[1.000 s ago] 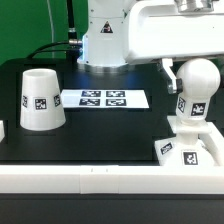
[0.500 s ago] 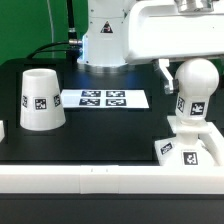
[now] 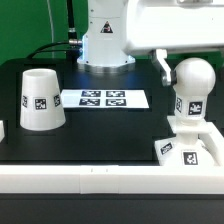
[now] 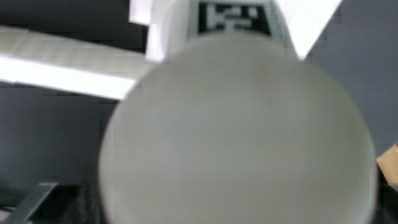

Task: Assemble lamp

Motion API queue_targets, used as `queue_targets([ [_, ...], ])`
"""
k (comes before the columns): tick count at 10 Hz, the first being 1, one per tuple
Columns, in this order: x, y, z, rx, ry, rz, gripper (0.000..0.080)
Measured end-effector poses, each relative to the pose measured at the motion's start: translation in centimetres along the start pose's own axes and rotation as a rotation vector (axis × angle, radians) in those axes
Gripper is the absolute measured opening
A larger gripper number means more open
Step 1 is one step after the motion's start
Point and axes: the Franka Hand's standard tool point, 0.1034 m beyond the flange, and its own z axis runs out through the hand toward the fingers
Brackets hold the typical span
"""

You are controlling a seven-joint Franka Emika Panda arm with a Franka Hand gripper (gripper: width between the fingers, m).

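The bulb [image 3: 192,88] stands upright with its neck in the stepped square base [image 3: 207,141] at the exterior view's right. It fills the wrist view [image 4: 231,130]. My gripper [image 3: 188,60] is around the bulb's top, open. One pale finger [image 3: 160,67] hangs just beside the bulb's left side without touching it. The other finger is hidden. In the wrist view a finger [image 4: 36,200] shows apart from the bulb's edge. The tapered shade [image 3: 40,98] stands mouth-down at the exterior view's left, far from my gripper.
The marker board [image 3: 103,99] lies flat in the middle, between the shade and the bulb. A long white rail [image 3: 90,178] runs along the front edge, with a short piece [image 3: 3,128] at the left. The arm's pedestal [image 3: 105,40] stands behind.
My gripper and arm have risen, so more of the bulb's top shows. The bulb has shifted slightly left; the base and shade have not moved.
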Motion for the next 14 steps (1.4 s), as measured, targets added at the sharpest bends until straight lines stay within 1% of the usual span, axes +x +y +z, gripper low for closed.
queue_targets([
  [1, 0.5, 0.5, -1.0, -0.001, -0.01, -0.005, 0.0699],
  [2, 0.6, 0.7, -1.2, -0.002, -0.014, -0.001, 0.0699],
  [4, 0.1, 0.4, -1.0, 0.006, -0.047, -0.003, 0.0699],
  [5, -0.2, 0.2, -0.9, 0.016, -0.096, -0.002, 0.0699],
  [6, -0.5, -0.2, -0.8, 0.037, -0.193, 0.001, 0.0699],
  [7, -0.3, -0.4, -0.9, 0.053, -0.265, 0.0, 0.0699],
  [8, -0.6, -0.2, -0.8, 0.063, -0.321, -0.004, 0.0699],
  [9, -1.0, 0.0, -0.8, 0.077, -0.41, 0.0, 0.0699],
  [10, -1.0, 0.2, -0.6, 0.089, -0.473, 0.003, 0.0699],
  [11, -0.7, 0.2, -0.2, 0.094, -0.491, 0.004, 0.0699],
  [12, -0.8, 0.2, 0.2, 0.091, -0.475, 0.005, 0.0699],
  [14, -1.4, -0.2, 1.1, 0.094, -0.481, 0.004, 0.0699],
])
